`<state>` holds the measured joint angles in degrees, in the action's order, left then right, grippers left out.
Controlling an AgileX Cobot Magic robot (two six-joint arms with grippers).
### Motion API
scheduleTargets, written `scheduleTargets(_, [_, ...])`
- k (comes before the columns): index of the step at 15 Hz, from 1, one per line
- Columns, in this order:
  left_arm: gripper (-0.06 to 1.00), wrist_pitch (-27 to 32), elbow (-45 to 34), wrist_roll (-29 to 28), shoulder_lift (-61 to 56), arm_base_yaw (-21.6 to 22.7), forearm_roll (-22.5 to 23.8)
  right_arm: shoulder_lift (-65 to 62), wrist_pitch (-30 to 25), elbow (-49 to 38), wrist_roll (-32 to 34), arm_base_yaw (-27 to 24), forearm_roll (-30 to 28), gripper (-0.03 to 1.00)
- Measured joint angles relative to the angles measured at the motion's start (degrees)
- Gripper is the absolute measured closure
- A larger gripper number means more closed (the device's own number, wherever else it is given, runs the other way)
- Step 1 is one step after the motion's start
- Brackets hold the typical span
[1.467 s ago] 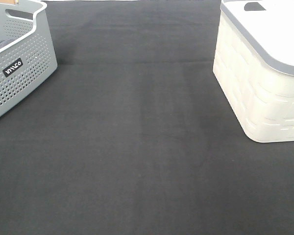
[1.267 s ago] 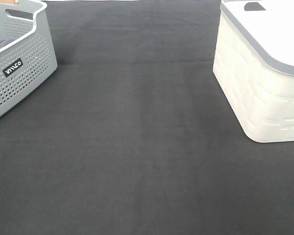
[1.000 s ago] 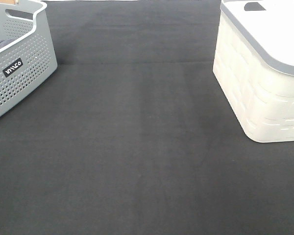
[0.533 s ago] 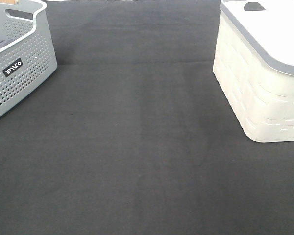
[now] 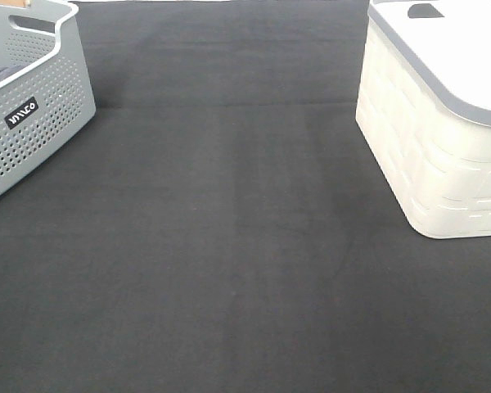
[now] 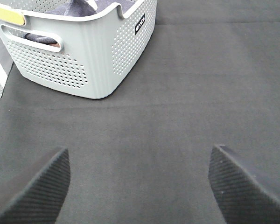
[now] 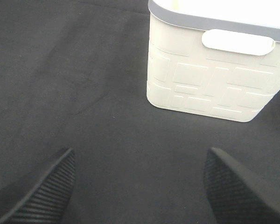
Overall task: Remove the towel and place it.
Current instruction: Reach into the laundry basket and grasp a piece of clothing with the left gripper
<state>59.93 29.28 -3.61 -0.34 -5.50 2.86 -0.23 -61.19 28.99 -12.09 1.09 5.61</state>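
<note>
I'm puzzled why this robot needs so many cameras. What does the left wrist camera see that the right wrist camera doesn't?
Only the left wrist view shows the grey perforated basket with the lavender-grey towel bunched inside it, and the open left gripper. Only the right wrist view shows the white basket with its grey rim, and the open right gripper. Both show the black table cover, and in both the gripper holds nothing.

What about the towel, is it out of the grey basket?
No, the towel lies inside the grey basket, showing through its handle slot.
</note>
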Motion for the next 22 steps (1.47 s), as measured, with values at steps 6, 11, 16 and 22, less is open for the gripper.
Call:
scheduleTargets(6, [0.18, 0.0, 0.0, 0.1, 0.0, 0.0, 0.0, 0.0, 0.0, 0.0, 0.0, 0.0, 0.0, 0.22])
scheduleTargets(11, [0.18, 0.0, 0.0, 0.1, 0.0, 0.0, 0.0, 0.0, 0.0, 0.0, 0.0, 0.0, 0.0, 0.22])
scheduleTargets(16, [0.18, 0.0, 0.0, -4.3, 0.0, 0.0, 2.5, 0.0, 0.0, 0.0, 0.0, 0.0, 0.0, 0.22])
scheduleTargets(22, [0.18, 0.2, 7.6, -9.2, 6.6, 0.0, 6.2, 0.0, 0.0, 0.0, 0.0, 0.0, 0.0, 0.22])
